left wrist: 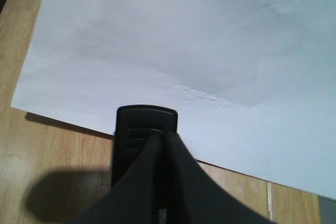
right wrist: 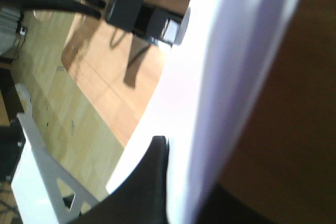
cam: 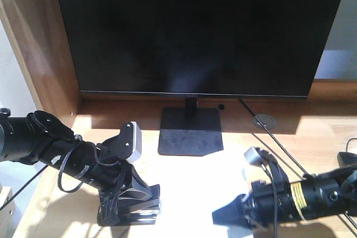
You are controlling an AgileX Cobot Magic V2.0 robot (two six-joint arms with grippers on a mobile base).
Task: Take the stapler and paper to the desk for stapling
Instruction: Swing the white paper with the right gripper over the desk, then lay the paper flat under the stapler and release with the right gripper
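Note:
The white paper [left wrist: 184, 51] lies on the light-brown desk [left wrist: 52, 150] with its right side bent up and shows as a washed-out bright patch [cam: 189, 190] in the front view. At the sheet's left edge stands the black stapler [left wrist: 146, 121], its silvery base [cam: 152, 210] catching the light. My left gripper [left wrist: 164, 139] is shut, its two fingers pressed together, tips resting on the stapler's top. The right gripper [right wrist: 181, 182] is shut on the paper's [right wrist: 210, 77] edge: one black finger [right wrist: 152, 182] lies on the sheet's lit side, the other underneath in shadow.
A large black monitor [cam: 195, 26] on a square foot [cam: 191, 131] stands at the back of the desk, with a cable [cam: 268, 132] running right. A raised wooden side panel [cam: 39, 43] closes the left. The desk edge and floor [right wrist: 58, 108] show in the right wrist view.

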